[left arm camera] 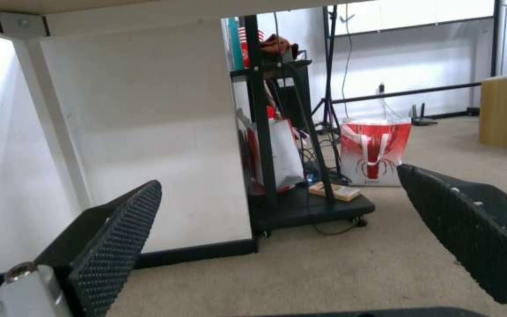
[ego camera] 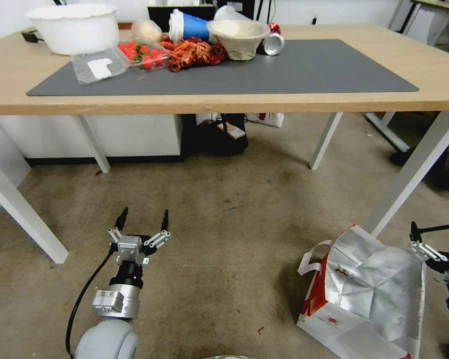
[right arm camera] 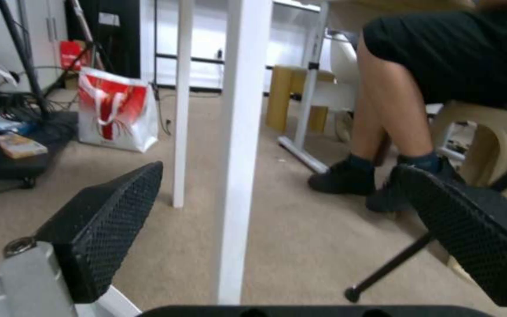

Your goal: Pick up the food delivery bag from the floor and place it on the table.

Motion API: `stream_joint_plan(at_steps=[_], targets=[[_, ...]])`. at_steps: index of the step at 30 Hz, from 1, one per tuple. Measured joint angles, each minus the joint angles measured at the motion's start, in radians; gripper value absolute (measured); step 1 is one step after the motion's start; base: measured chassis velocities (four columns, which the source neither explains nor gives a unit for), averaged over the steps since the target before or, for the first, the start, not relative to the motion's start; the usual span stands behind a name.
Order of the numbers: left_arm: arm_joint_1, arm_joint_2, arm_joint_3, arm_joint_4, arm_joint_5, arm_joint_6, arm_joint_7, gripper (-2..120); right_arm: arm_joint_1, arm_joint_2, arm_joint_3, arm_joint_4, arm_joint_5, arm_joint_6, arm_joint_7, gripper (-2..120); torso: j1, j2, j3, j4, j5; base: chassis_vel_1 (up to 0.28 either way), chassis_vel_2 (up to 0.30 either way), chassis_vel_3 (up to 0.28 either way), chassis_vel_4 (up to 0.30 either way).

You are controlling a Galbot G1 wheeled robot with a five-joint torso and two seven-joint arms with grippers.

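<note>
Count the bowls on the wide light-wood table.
2: a large white bowl at the far left, a beige fibre bowl at the grey mat's back edge. Clutter could hide others.

The food delivery bag [ego camera: 369, 294] is seen lying on the stained carpet floor [ego camera: 224, 224]; a dark grey mat [ego camera: 304, 67] is spread on the light-wood table [ego camera: 434, 65].
</note>
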State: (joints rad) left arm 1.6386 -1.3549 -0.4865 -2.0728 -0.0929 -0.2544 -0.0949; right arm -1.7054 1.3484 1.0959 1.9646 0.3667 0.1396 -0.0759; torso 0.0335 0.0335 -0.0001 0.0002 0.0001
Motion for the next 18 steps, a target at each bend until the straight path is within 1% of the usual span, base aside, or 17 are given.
stream_joint_plan(at_steps=[3,9,15,18], targets=[[-0.002,0.007,0.001,0.005,-0.003,0.0,-0.001,100,0.004,0.003,0.0,-0.017,-0.004,0.0,0.006,100,0.0,0.0,0.0,0.0,-0.0002,0.0,0.0,0.0,0.0],[0.002,0.006,0.002,0.012,-0.003,-0.006,-0.003,100,0.021,-0.002,0.012,-0.093,-0.026,0.011,0.013,100,0.0,0.0,0.0,0.0,0.0001,0.0,0.0,0.0,0.0],[0.006,0.007,0.003,0.009,0.0,-0.009,-0.004,100,0.027,-0.013,0.011,-0.159,-0.028,0.02,0.015,100,0.0,0.001,0.0,0.0,-0.0004,0.0,0.0,0.0,0.0],[0.006,0.008,0.004,0.005,0.002,-0.009,-0.004,100,0.038,-0.017,0.006,-0.189,-0.028,0.021,0.015,100,0.0,0.001,0.0,0.0,0.0,0.0,0.0,0.0,0.0]])
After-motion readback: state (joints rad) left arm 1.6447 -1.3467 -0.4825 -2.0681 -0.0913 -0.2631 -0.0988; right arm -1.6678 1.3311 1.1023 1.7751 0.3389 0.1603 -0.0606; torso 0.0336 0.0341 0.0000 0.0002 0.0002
